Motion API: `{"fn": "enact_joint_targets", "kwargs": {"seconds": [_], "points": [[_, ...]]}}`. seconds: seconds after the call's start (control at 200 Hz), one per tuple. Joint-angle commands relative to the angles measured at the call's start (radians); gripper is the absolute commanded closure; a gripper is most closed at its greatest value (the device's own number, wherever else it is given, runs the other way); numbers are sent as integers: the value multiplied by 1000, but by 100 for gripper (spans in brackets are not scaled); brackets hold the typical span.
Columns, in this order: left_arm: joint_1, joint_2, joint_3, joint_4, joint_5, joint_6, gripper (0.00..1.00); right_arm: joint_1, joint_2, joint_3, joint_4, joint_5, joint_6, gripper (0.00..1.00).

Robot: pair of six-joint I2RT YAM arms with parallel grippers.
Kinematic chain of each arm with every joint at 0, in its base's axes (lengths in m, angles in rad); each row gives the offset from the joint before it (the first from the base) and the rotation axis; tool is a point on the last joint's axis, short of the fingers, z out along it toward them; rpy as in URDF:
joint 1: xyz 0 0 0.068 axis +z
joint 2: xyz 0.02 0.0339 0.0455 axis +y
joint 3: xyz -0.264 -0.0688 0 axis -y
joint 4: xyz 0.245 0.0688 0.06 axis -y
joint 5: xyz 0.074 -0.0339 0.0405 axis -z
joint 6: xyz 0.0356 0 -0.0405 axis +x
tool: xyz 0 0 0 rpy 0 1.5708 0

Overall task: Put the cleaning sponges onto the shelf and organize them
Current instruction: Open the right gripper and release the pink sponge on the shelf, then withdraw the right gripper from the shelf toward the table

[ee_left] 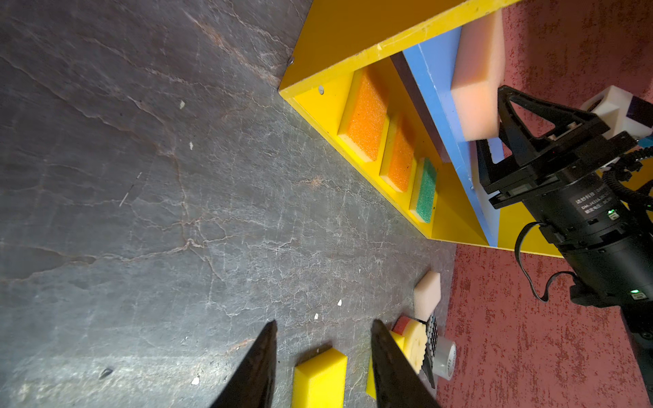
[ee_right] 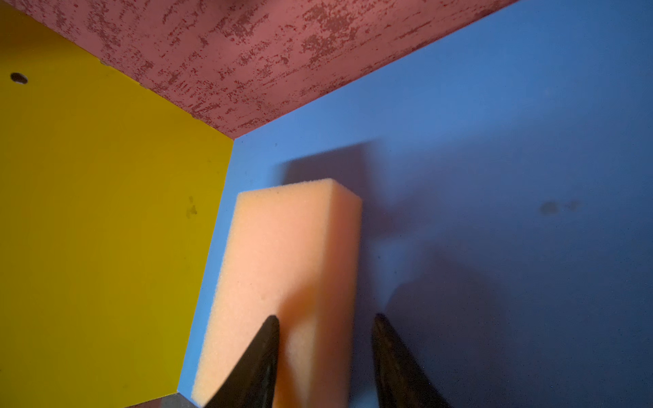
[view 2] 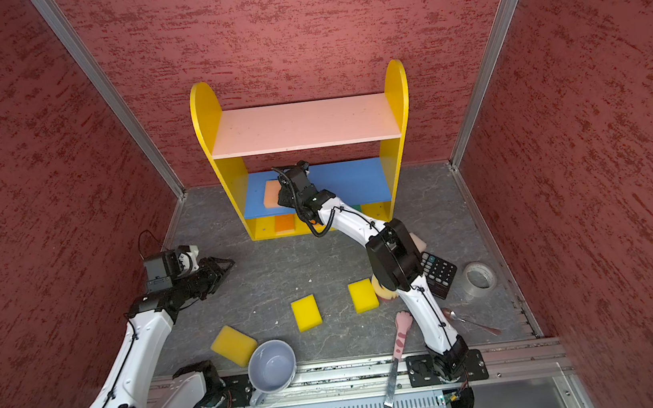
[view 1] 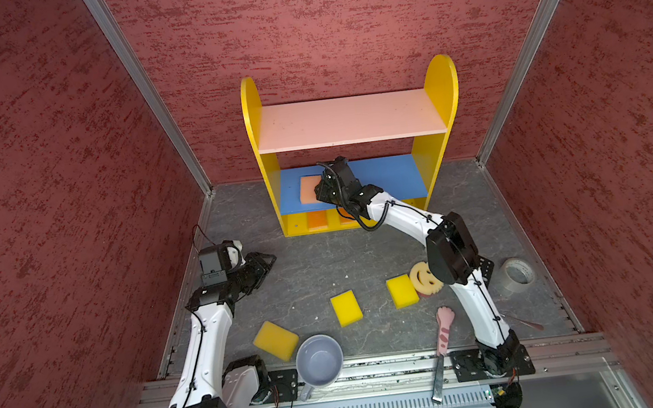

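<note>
Both top views evenly lit, sharp; wall edges run straight, slanting with perspective. Right wrist view dim: peach sponge point(ee_right: 282, 254) throws a soft shadow across the blue board point(ee_right: 494, 123), its near end blurred.

White print on the right arm's black wrist motor point(ee_left: 597, 206) partly reads "DM-J43"; the rest is too blurred.
</note>
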Motion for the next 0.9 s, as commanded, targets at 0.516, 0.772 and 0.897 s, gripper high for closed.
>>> {"fn": "enact_joint_targets", "kwargs": {"seconds": [0.516, 0.772, 0.897], "points": [[-37, -4, 33, 26, -15, -20, 56, -9, -268, -249, 132, -51, -59, 53], [-89, 4, 101, 45, -5, -2, 37, 39, -572, -660, 270, -8, -125, 53], [-114, -24, 120, 92, -12, 11, 2, 83, -770, -835, 231, 104, -181, 51]]}}
